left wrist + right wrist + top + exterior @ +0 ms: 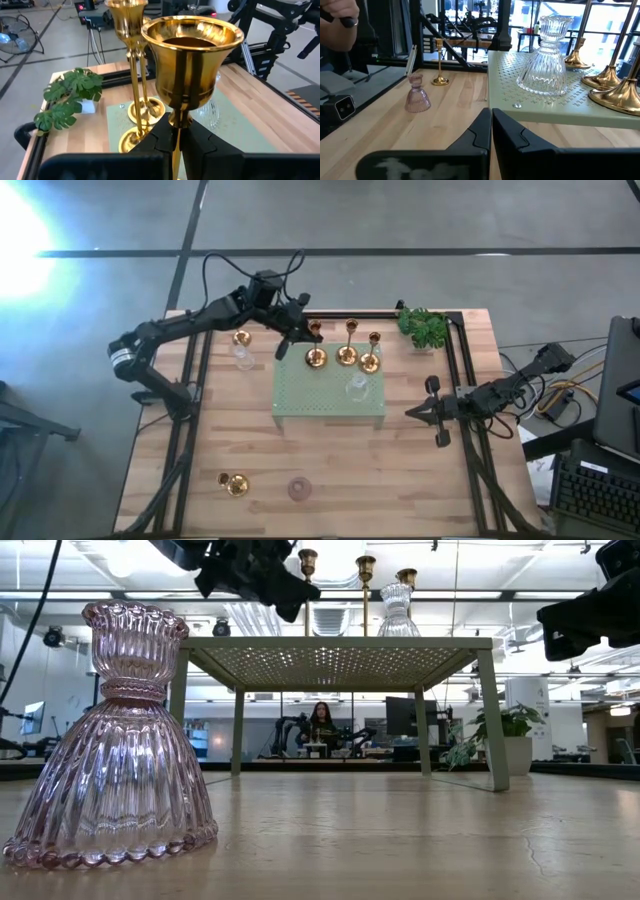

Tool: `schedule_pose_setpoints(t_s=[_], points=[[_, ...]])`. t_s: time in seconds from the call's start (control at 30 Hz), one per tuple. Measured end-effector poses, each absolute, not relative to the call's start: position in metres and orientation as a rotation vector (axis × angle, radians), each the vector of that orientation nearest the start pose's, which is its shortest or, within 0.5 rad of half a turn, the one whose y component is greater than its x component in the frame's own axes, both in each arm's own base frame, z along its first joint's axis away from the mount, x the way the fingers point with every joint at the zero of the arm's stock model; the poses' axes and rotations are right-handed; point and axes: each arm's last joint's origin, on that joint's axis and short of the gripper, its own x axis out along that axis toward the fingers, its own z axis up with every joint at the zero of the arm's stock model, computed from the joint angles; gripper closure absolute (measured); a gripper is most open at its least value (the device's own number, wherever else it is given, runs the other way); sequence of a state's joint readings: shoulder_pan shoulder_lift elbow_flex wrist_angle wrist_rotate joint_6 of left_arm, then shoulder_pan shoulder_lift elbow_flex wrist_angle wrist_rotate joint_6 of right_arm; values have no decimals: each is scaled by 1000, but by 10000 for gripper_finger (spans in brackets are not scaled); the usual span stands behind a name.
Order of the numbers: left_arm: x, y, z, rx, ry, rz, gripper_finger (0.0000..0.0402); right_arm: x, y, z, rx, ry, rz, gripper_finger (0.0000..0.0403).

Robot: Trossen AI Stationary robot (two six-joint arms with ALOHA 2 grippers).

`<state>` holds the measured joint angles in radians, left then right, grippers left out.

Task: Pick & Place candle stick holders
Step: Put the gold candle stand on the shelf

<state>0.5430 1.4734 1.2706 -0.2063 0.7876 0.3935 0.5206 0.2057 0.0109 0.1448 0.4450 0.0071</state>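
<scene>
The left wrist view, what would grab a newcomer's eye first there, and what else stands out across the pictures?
A big shiny gold holder fills the left wrist view, its thin stem clamped in the left pincer over the pale green tray, where two more gold holders stand. In the low view, a ribbed pinkish glass holder looms close on the wooden table.

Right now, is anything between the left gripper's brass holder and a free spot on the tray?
Nothing visible is. The left gripper grips a brass holder by its stem at the tray's back-left corner, with two other brass holders standing beside it.
</scene>
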Motion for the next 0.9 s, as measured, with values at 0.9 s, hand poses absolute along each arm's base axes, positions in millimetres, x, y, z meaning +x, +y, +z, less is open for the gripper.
schedule_pose_setpoints(t_s=[0.9], points=[[291,153,340,210,228,-298,382,99,43,164,-16,45,76,394]])
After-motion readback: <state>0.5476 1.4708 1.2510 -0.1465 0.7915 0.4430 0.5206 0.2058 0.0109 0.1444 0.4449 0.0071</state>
